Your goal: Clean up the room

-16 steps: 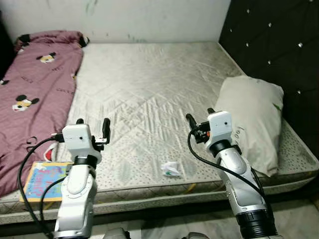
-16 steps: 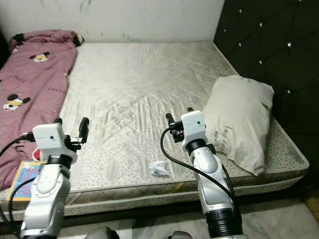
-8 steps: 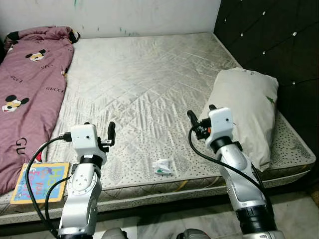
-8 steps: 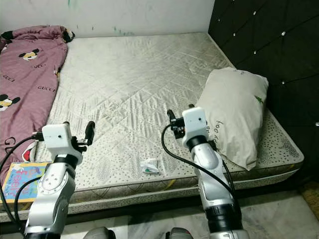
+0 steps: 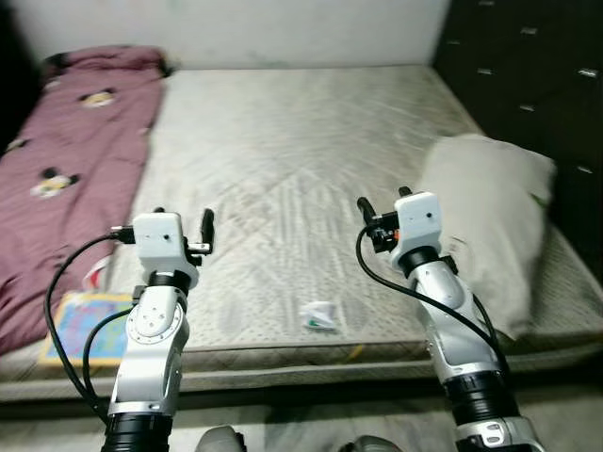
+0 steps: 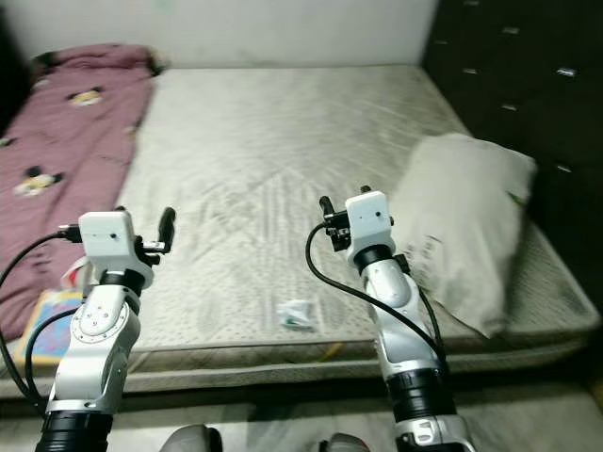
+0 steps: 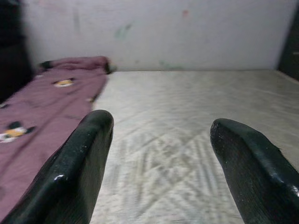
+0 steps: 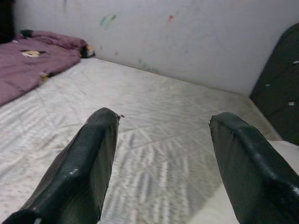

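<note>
2 grippers are raised over the near edge of a bare quilted mattress (image 5: 301, 141), both with fingers spread wide and holding nothing: the left gripper (image 5: 181, 226) on the left, the right gripper (image 5: 381, 202) just beside a pale pillow (image 5: 490, 226). Between them, near the mattress edge, lies a small crumpled white wrapper (image 5: 318, 315). A colourful children's book (image 5: 83, 325) rests at the left corner, touching a maroon cartoon-print blanket (image 5: 75, 151) that stretches to the far wall. A dark tufted headboard (image 5: 528, 75) stands behind the pillow.

Silver arms, seemingly black-cabled
</note>
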Tool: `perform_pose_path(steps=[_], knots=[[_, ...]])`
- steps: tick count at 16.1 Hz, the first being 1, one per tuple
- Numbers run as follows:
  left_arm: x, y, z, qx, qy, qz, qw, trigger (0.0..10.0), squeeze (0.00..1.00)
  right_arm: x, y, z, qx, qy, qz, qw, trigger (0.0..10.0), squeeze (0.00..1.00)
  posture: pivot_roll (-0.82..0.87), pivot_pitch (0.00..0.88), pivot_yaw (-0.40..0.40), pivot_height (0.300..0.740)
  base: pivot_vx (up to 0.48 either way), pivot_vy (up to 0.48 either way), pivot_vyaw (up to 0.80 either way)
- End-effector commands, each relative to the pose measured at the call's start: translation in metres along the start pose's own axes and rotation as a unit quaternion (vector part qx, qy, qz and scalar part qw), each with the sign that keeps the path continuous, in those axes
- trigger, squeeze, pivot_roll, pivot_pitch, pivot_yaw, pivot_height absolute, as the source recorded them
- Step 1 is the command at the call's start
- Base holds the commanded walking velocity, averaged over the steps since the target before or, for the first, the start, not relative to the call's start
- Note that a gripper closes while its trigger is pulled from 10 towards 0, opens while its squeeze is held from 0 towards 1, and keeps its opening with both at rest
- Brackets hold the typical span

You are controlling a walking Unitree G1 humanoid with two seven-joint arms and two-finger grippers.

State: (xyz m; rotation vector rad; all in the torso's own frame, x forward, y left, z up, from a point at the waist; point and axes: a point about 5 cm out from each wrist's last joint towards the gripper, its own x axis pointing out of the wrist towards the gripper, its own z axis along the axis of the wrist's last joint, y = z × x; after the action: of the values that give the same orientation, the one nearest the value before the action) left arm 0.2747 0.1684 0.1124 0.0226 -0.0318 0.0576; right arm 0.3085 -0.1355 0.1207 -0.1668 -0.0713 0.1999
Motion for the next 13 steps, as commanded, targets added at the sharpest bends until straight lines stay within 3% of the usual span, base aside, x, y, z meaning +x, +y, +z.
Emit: perform_pose_path(steps=[1, 5, 9, 13], knots=[[0.002, 0.002, -0.002, 0.001, 0.002, -0.001, 1.0, 10.0, 0.0, 0.002, -0.004, 0.0, 0.008, -0.002, -0.013, 1.0, 10.0, 0.0, -0.06, 0.0, 0.025, 0.74, 0.0, 0.0, 0.0], [-0.003, -0.002, -0.006, -0.009, 0.01, 0.001, 1.0, 10.0, 0.0, -0.004, -0.013, -0.005, 0.025, 0.013, -0.036, 0.999, 10.0, 0.0, -0.06, 0.0, 0.012, 0.74, 0.0, 0.0, 0.0], [-0.008, 0.004, -0.005, -0.012, 0.008, 0.015, 1.0, 10.0, 0.0, -0.008, -0.014, -0.006, 0.036, 0.016, -0.04, 0.998, 10.0, 0.0, -0.04, 0.0, -0.011, 0.74, 0.0, 0.0, -0.17], [-0.023, 0.016, -0.009, -0.003, 0.021, 0.04, 0.999, 10.0, 0.0, -0.015, -0.008, -0.007, 0.048, 0.027, -0.017, 0.998, 10.0, 0.0, -0.02, 0.0, -0.011, 0.74, 0.0, 0.0, 0.0]])
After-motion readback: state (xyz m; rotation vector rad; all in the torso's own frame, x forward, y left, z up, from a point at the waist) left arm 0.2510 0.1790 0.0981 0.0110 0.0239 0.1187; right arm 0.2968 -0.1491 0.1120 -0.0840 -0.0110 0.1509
